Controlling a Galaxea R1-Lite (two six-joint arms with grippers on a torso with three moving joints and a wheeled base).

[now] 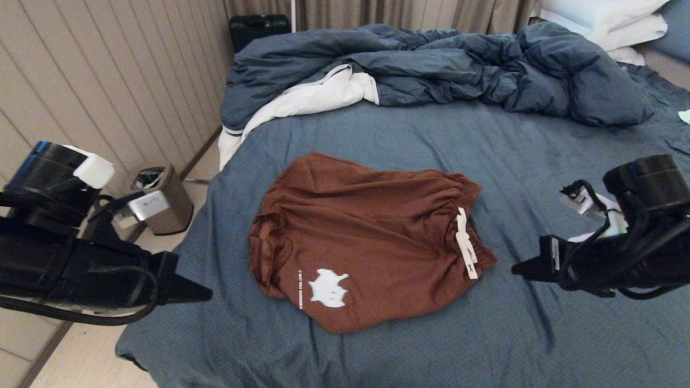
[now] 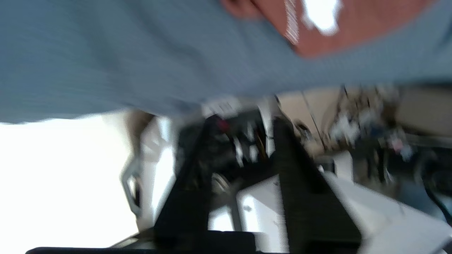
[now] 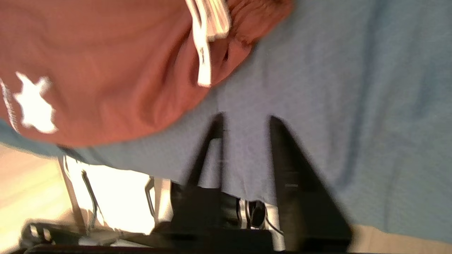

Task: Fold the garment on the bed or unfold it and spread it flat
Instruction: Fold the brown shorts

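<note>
The rust-brown shorts point(image 1: 366, 237) lie rumpled on the blue bed sheet point(image 1: 539, 161), waistband and white drawstring point(image 1: 466, 245) to the right, white print point(image 1: 328, 288) near the front. My left gripper point(image 1: 205, 293) hovers off the shorts' left side, near the bed's left edge, open and empty point(image 2: 243, 123). My right gripper point(image 1: 517, 268) hovers just right of the waistband, open over bare sheet point(image 3: 246, 118). The right wrist view shows the shorts point(image 3: 106, 70) and drawstring point(image 3: 204, 53) beyond the fingertips. A corner of the shorts point(image 2: 353, 31) shows in the left wrist view.
A bunched blue duvet point(image 1: 458, 70) with white lining fills the far part of the bed, and white pillows point(image 1: 609, 21) sit at the far right. A small bin point(image 1: 164, 196) stands on the floor left of the bed, by the panelled wall.
</note>
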